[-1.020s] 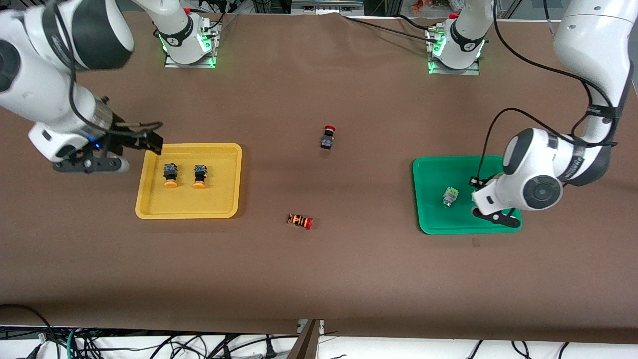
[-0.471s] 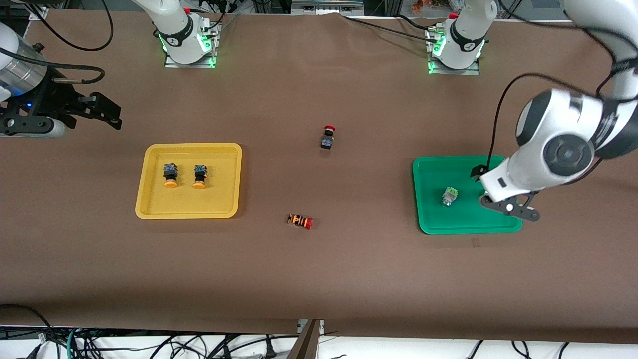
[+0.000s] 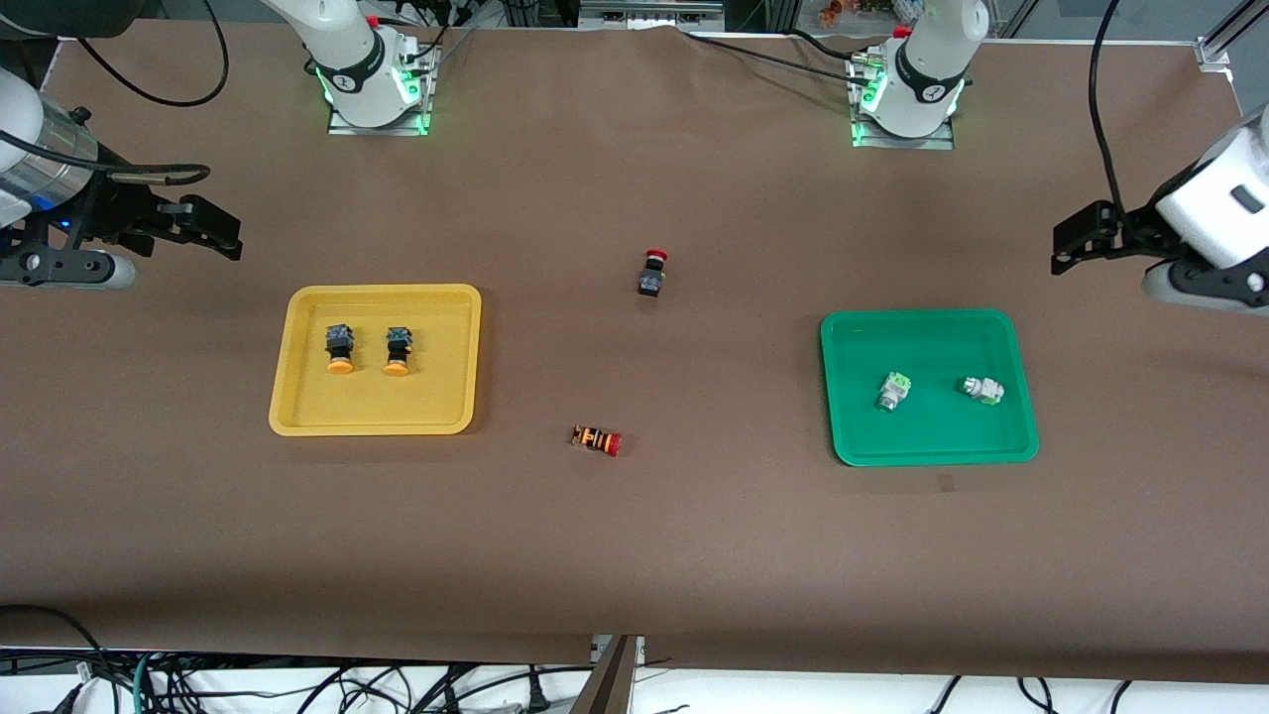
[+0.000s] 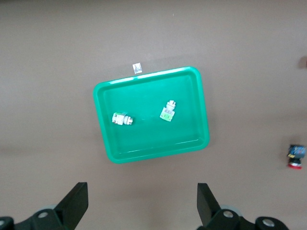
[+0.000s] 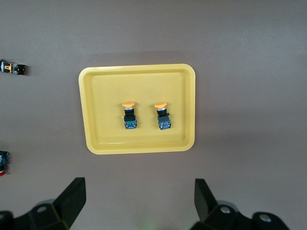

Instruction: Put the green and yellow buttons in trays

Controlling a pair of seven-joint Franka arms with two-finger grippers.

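The yellow tray [image 3: 436, 397] holds two black-bodied buttons with yellow-orange caps [image 3: 339, 349] [image 3: 398, 351]. The green tray [image 3: 932, 337] holds two white-grey buttons with green parts [image 3: 894, 390] [image 3: 981, 389]. My left gripper [image 3: 1078, 241] is open and empty, high over the green tray, at the left arm's end. My right gripper [image 3: 198, 228] is open and empty, high over the yellow tray, at the right arm's end. The left wrist view shows the green tray [image 4: 148, 143] and open gripper [image 4: 142, 206]. The right wrist view shows the yellow tray [image 5: 144, 86] and open gripper [image 5: 139, 203].
A black-bodied red-capped button [image 3: 651, 273] stands mid-table between the trays. An orange-striped red-capped button [image 3: 597, 439] lies nearer to the front camera. A small pale scrap [image 3: 947, 483] lies just outside the green tray's near rim. Both arm bases stand at the table's back edge.
My left gripper rose from the green tray, leaving a second green button in the tray. My right gripper drew away from the yellow tray.
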